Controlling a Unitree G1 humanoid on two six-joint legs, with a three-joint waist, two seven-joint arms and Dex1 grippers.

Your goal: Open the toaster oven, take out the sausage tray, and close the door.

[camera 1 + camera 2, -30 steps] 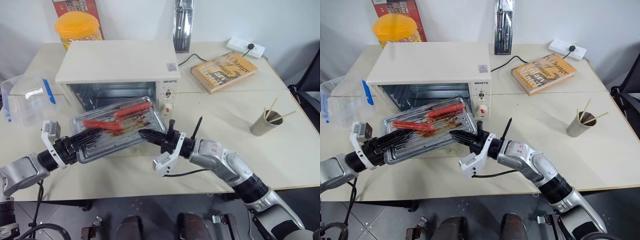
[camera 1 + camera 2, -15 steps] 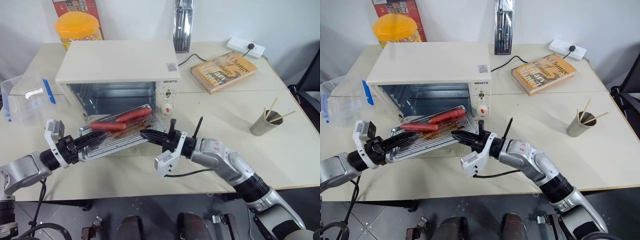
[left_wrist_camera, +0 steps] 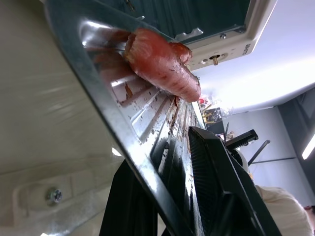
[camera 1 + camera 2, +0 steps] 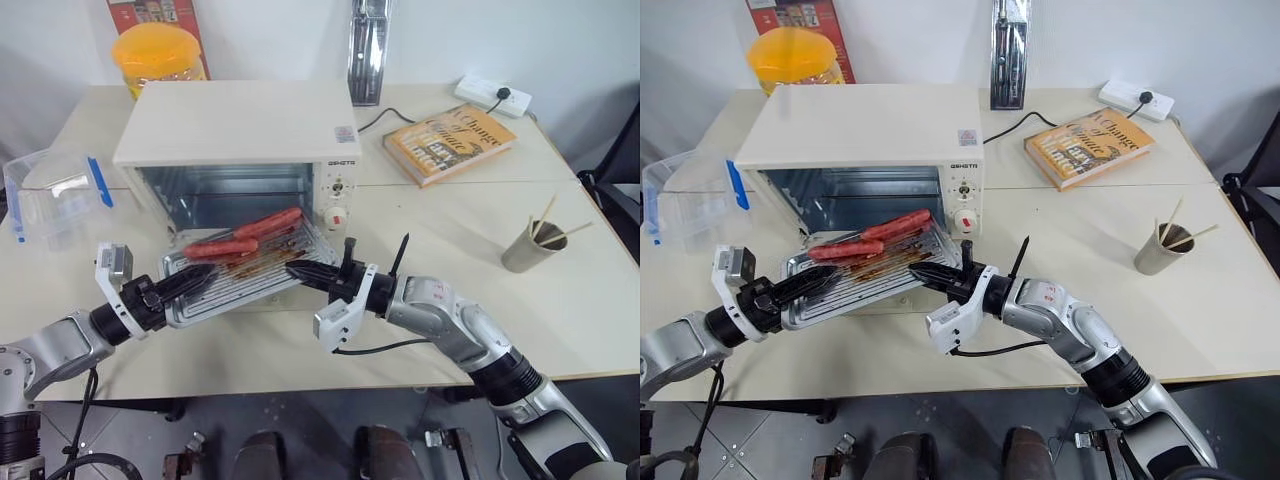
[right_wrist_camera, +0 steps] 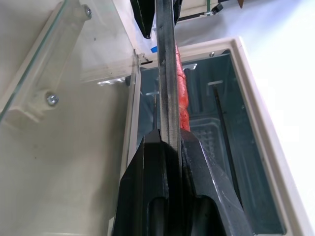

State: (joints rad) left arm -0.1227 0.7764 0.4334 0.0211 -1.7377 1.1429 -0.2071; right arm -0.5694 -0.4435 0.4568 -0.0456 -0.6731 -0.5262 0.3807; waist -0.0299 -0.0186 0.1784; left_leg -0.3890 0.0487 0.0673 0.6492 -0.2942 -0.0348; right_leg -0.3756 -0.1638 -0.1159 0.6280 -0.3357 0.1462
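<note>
The cream toaster oven (image 4: 240,120) stands open at the back left of the table. Its glass door (image 5: 49,64) lies folded down flat in front of it. Held just above the door is the silver sausage tray (image 4: 250,275), nearly level, with two red sausages (image 4: 265,224) lying toward its far side. My left gripper (image 4: 195,278) is shut on the tray's left rim (image 3: 123,128). From the other side my right gripper (image 4: 300,272) is shut on the right rim (image 5: 166,73), so the tray hangs between both arms.
A clear plastic box with blue clips (image 4: 50,195) sits left of the oven, with an orange-lidded jar (image 4: 160,50) behind it. An orange book (image 4: 448,140), a power strip (image 4: 495,95) and a paper cup with sticks (image 4: 528,248) lie on the right.
The tray's tilt has changed only a little. My left gripper has closed onto its left rim. The right gripper kept its grip.
</note>
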